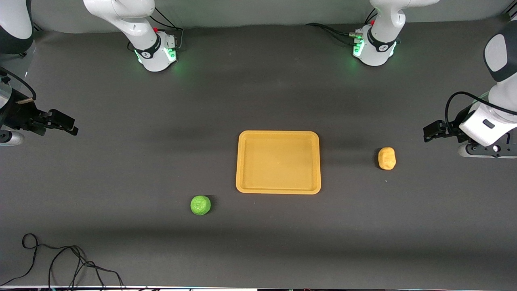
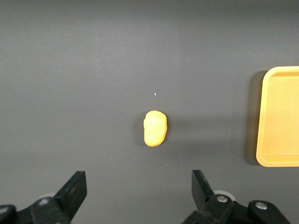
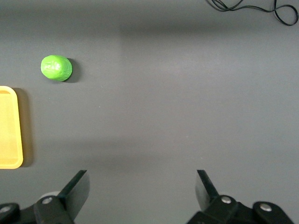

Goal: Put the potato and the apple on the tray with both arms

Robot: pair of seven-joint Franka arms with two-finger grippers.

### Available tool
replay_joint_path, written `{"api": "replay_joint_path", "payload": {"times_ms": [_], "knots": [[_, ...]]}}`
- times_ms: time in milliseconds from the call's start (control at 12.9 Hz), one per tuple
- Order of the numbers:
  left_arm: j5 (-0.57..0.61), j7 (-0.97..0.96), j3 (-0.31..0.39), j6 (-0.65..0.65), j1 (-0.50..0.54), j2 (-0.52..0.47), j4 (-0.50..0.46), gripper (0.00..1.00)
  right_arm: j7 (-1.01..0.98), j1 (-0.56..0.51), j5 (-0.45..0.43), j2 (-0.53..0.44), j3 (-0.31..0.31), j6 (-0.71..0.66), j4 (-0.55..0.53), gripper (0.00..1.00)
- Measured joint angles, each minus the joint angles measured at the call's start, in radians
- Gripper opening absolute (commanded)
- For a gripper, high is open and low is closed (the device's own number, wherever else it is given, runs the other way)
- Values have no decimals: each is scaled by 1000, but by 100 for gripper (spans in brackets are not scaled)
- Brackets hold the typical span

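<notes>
On the desk (image 1: 121, 169) sit one tray (image 1: 278, 189), one potato (image 1: 387, 158) and one apple (image 1: 200, 205). Two arms stand at it, the left arm (image 1: 494, 117) and the right arm (image 1: 16, 109). One loose black cable (image 1: 60, 262) lies coiled at the desk's seven o'clock corner.

A robotics lab: two bench-mounted arms (image 1: 141, 36) over a dark-matted table (image 1: 121, 169).
</notes>
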Motion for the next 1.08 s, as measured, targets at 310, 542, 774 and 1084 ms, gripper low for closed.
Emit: {"api": "replay_joint_path", "payload": {"times_ms": [310,542,774,1084], "knots": [[0,0,-1,-1,-2,1,-8,100,0,0,0,0,0,-1,0,100],[0,0,-2,-1,-3,3,-8,100,0,0,0,0,1,-2,0,100],[0,0,-2,-1,-3,5,-12,100,0,0,0,0,1,-2,0,100],[0,-1,0,2,-2,5,-18,100,0,0,0,2,1,-3,0,100]]}}
